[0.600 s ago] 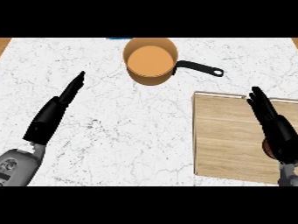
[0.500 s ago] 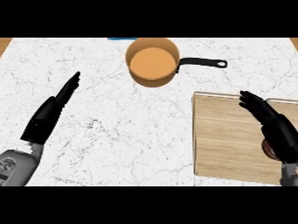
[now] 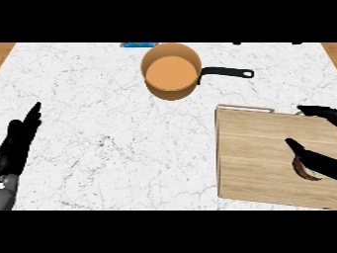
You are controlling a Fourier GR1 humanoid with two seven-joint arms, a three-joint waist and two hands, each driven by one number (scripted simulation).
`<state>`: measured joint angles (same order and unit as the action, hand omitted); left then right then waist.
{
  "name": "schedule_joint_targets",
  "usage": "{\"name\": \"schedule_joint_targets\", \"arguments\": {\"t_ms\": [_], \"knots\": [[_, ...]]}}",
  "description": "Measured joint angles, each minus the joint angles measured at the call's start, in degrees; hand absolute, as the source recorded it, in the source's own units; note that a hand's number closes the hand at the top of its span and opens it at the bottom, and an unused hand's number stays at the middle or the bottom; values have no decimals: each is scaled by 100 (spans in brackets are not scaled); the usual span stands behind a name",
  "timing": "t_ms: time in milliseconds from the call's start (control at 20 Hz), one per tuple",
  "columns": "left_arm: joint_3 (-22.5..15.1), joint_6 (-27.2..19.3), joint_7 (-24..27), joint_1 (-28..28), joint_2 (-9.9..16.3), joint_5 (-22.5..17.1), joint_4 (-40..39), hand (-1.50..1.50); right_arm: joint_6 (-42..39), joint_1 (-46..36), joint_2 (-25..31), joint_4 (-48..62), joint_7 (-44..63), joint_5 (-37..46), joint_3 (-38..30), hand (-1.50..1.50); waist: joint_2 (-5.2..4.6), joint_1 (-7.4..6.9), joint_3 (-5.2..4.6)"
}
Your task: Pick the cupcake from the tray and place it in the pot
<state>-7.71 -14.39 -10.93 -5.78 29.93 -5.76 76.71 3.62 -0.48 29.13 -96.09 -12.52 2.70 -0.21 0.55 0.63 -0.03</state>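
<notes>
The cupcake [image 3: 301,169] lies on the wooden tray [image 3: 258,153] near its right side; only a dark brown sliver of it shows under my right hand [image 3: 335,150]. That hand hovers over it, spread, with the thumb [image 3: 313,158] on the cupcake's left and the fingers [image 3: 330,115] arched behind it. The orange pot [image 3: 172,71] with a black handle [image 3: 227,72] stands at the back centre of the counter, with nothing inside. My left hand [image 3: 16,143] rests open at the lower left, fingers straight.
A white marble counter [image 3: 112,123] spans the view, with wooden surface at both far corners. A small blue object [image 3: 137,44] peeks in at the back edge, left of the pot.
My right hand has spread wider and dropped toward the cupcake, thumb now beside it. My left hand has pulled back toward the lower left.
</notes>
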Motion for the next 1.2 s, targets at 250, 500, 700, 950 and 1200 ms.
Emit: {"name": "schedule_joint_targets", "arguments": {"t_ms": [250, 500, 700, 950, 1200], "knots": [[150, -149, -563, 75, 23, 34, 194, 0, 171, 921, 112, -724, -764, 351, -234, -150, -20, 18, 5], [245, -143, -785, -1, 22, 63, 212, 0, -127, 1504, 798, -1490, -274, 825, -520, -150, -27, 50, -5], [217, -185, -874, 102, -23, 107, 390, 0, -534, 1772, 1438, -2193, 739, 1201, -728, -150, -22, 33, -13], [243, -135, -934, 110, -9, 134, 431, 0, -1400, 1980, 2173, -2854, 1897, 1403, -791, -150, -35, 7, -16], [232, -106, -973, 40, -69, 201, 421, 0, -2433, 1929, 2694, -3197, 2927, 1092, -673, -150, -55, -46, -13]]}}
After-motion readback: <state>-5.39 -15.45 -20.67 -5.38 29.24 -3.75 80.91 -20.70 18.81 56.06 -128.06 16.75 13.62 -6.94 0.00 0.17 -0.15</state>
